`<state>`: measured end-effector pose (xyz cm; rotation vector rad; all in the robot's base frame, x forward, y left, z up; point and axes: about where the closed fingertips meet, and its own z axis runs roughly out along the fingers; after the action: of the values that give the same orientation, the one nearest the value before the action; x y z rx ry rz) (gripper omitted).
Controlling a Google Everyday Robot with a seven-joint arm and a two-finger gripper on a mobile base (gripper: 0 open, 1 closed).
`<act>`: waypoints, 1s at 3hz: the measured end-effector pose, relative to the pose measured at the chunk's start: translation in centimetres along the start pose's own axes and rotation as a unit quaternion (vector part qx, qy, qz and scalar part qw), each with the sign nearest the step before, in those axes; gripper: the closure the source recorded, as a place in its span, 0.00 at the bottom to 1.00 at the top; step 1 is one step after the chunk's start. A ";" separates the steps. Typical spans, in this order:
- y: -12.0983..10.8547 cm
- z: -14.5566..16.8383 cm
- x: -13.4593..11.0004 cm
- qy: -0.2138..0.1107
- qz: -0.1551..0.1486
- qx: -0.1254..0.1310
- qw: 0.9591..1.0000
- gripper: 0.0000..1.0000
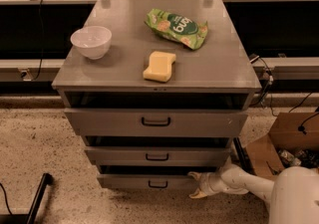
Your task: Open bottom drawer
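The grey metal cabinet stands in the middle of the view with three drawers stacked down its front. The bottom drawer is the lowest and shortest of them, close to the speckled floor, with its small black loop handle at the centre of the front. Above it sit the middle drawer and the taller top drawer.

The gripper is low down at the right end of the bottom drawer's front, reaching in from the right on its pale arm. Its two fingers look spread apart, one above the other, holding the right end of the drawer front – they are beside the handle, not around it.

As for progress, the drawer seems to have just begun to slide open: its front has come out a little. What is left, by my reading, is most of the pull – keep drawing the front outward.

On the cabinet top lie a white bowl, a green snack bag and a yellow sponge, well clear of the work
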<state>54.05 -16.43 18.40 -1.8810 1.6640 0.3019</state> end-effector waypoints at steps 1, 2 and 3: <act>2.0 -0.5 -0.7 -0.011 -0.001 -0.019 1.000 0.42; 4.8 -1.2 -1.9 -0.048 0.009 -0.044 0.998 0.37; 7.5 -1.5 -3.8 -0.071 0.010 -0.085 0.994 0.31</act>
<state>45.79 -14.37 19.48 -1.9171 1.6064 0.5880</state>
